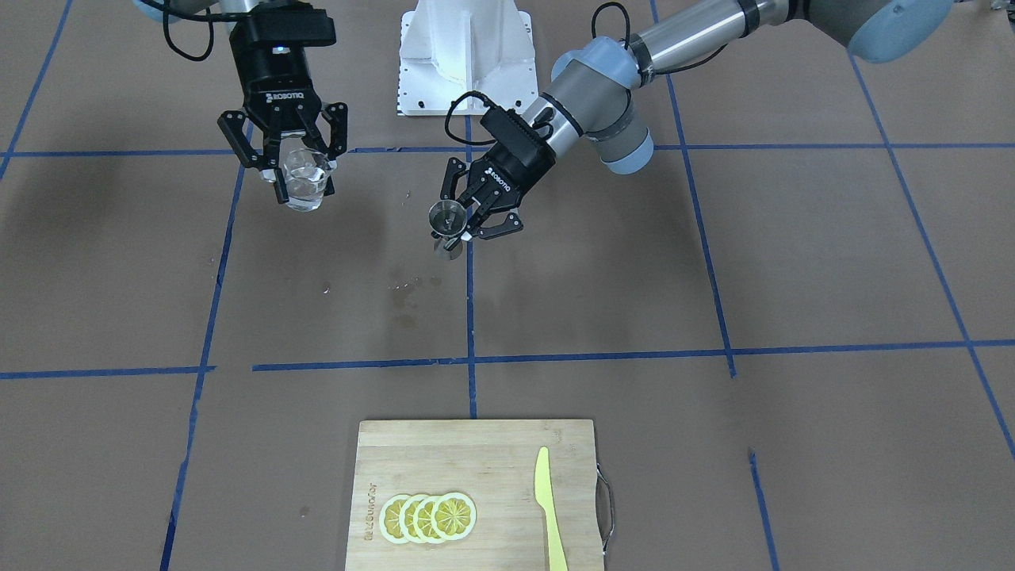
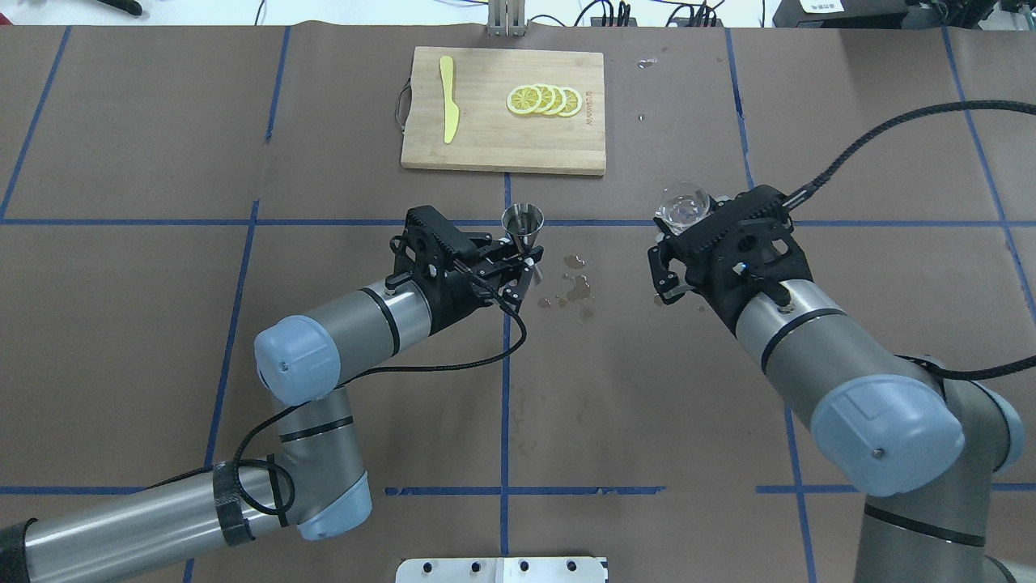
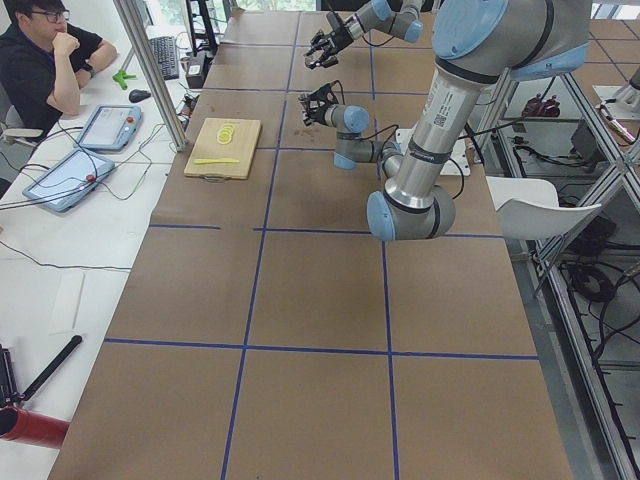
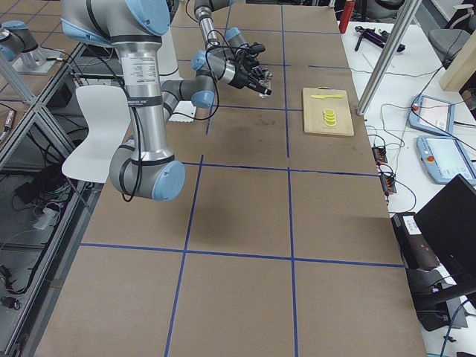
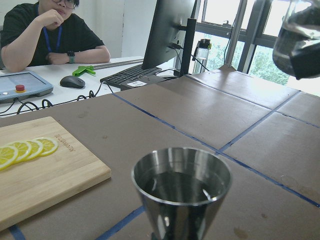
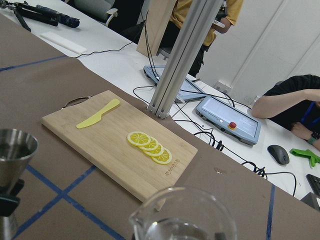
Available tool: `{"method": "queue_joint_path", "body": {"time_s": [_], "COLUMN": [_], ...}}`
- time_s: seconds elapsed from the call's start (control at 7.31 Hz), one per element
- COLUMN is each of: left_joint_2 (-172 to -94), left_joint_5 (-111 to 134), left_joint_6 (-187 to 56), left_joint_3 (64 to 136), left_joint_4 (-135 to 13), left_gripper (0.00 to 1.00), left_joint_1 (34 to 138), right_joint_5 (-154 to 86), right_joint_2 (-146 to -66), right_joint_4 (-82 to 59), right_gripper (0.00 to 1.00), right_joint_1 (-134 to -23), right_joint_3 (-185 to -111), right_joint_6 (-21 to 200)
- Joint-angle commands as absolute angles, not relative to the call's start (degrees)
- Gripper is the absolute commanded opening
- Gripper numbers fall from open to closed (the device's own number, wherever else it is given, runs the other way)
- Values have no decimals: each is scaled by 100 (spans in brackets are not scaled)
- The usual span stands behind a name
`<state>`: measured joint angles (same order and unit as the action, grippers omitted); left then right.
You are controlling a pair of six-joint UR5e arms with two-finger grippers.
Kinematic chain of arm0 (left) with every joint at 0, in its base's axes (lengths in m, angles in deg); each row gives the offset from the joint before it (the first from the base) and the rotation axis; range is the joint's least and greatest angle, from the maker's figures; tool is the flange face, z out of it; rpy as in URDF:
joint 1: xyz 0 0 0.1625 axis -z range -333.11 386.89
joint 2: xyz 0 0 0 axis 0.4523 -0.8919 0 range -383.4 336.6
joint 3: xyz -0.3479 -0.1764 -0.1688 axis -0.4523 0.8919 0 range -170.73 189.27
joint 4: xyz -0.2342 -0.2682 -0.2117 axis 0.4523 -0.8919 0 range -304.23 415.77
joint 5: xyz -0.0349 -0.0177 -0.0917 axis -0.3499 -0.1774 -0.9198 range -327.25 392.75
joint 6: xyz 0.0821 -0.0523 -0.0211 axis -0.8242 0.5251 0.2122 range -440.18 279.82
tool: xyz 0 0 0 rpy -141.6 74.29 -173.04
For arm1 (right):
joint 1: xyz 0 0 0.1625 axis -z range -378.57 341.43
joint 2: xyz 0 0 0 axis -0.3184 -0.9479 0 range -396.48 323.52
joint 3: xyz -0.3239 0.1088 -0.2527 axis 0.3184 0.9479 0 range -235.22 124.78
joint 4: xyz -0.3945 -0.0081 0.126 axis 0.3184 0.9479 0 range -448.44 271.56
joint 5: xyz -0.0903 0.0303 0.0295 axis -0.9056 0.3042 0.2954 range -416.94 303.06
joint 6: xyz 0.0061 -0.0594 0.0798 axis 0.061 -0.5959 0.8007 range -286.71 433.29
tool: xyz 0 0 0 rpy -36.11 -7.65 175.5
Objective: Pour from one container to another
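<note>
Two held containers hang well apart above the table (image 2: 162, 340).
The left gripper (image 1: 474, 224) pinches a steel jigger (image 2: 523, 222), upright with liquid (image 5: 182, 184) inside; the right gripper (image 1: 295, 162) clamps a glass beaker (image 2: 682, 205) holding clear liquid (image 1: 305, 192), farther right.

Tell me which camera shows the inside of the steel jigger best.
The left wrist view: the jigger fills the foreground, rim open to the camera, apparently liquid inside. Overhead and front-facing views show it small, clamped in the left gripper; the right wrist view cuts it off at the edge; side views show a speck.
</note>
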<state>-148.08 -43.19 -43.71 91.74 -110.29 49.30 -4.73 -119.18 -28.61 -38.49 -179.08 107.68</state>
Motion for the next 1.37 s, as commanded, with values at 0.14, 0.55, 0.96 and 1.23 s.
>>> {"method": "queue_joint_path", "body": {"time_s": [0.14,0.55,0.96,1.23], "left_joint_2": [-13935,-13206,-12529,-12290], "left_joint_5": [-3934,-2380,-1897,-1112], "left_joint_6": [-3922,-3791,-2484,-1843], "left_joint_3": [9926,10978,11026,10939], "left_joint_4": [-10939,-9324,-9155,-8786], "left_gripper": [0,0,0,0], "left_joint_1": [5237,5308,5308,5247], "right_joint_5": [-482,-482,-526,-518], "right_joint_2": [-13233,-13990,-14590,-14608], "right_joint_4": [-3702,-3693,-3711,-3728], "right_gripper": [0,0,0,0], "right_joint_1": [-3949,-3949,-3949,-3949], "right_joint_3": [-17932,-17854,-17845,-17739], "right_joint_6": [12418,14249,14439,15130]}}
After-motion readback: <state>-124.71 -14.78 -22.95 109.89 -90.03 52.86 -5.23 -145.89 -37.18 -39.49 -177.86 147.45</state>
